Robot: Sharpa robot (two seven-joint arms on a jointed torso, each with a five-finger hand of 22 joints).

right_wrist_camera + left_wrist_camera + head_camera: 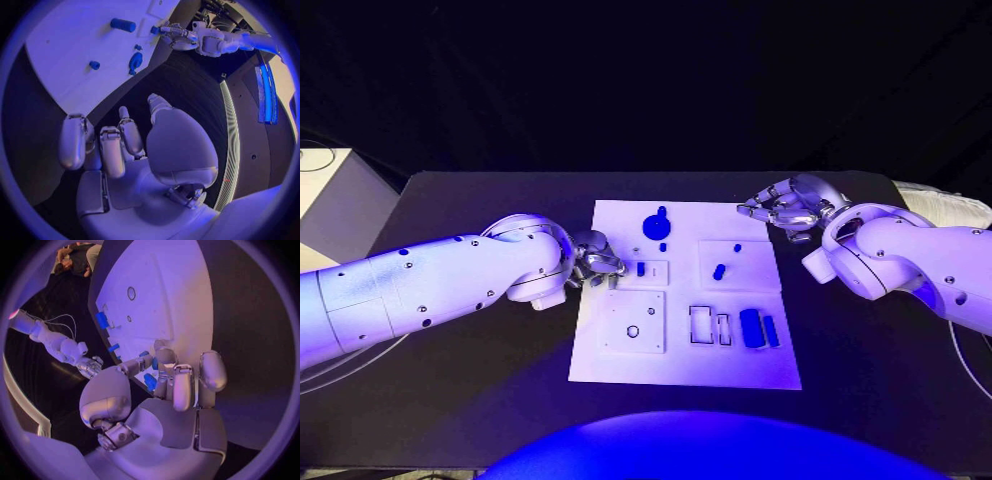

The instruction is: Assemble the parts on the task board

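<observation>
White task board [678,360] holds blue parts [759,327]; hands off it.

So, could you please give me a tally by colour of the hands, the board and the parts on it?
Silver: 2, the left hand and right hand
White: 1, the task board
Blue: 7 blue parts, as far as the head view shows; the smallest are hard to tell
Total: 10
</observation>
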